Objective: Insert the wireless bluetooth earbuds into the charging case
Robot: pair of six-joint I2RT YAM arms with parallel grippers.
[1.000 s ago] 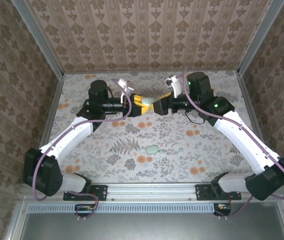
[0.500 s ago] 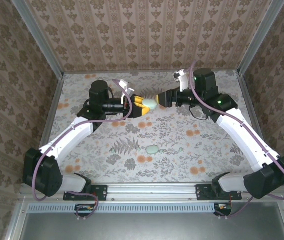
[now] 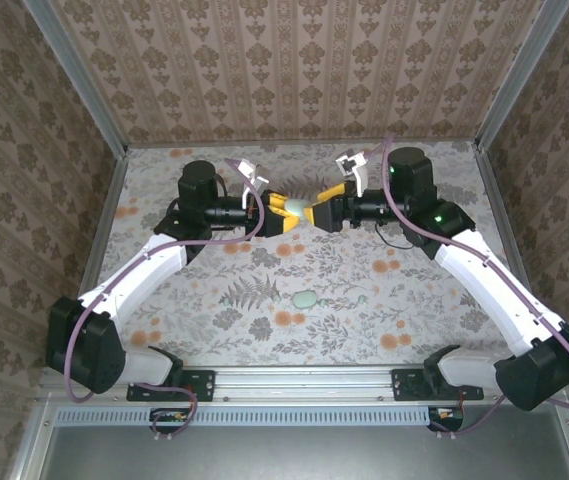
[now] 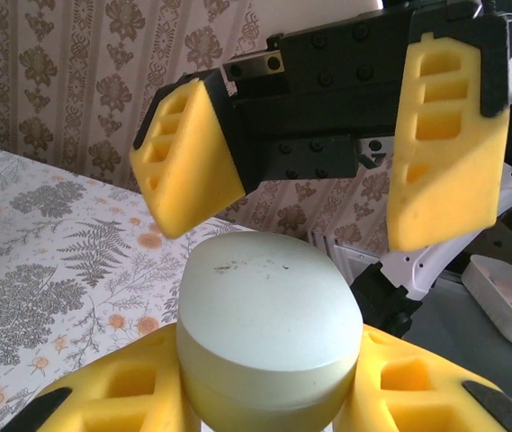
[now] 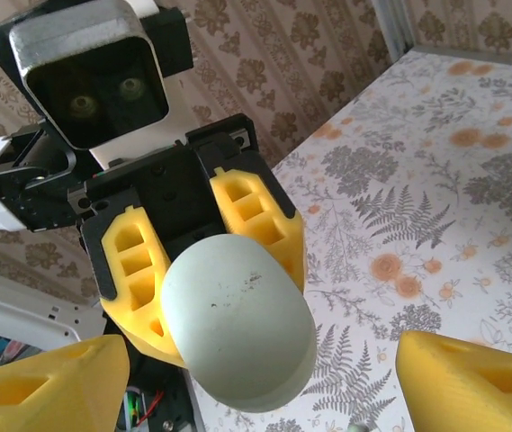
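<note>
The left gripper (image 3: 286, 212) reaches in from 9 o'clock over the far half of the flowered table (image 3: 214, 330), its yellow fingers (image 5: 134, 270) pinching a closed, pale green, egg-shaped charging case (image 3: 293, 208) by its sides and holding it off the table. The case's rounded free end points toward 3 o'clock, at the right gripper (image 3: 319, 203). That gripper's fingers (image 4: 188, 153) are spread wide. In the left wrist view they sit at 11 and 1 o'clock above the case. In the right wrist view the case sits between them, with a gap on each side. A small pale green piece (image 3: 306, 298) lies on the table at 6 o'clock from the case, well apart from both grippers.
</note>
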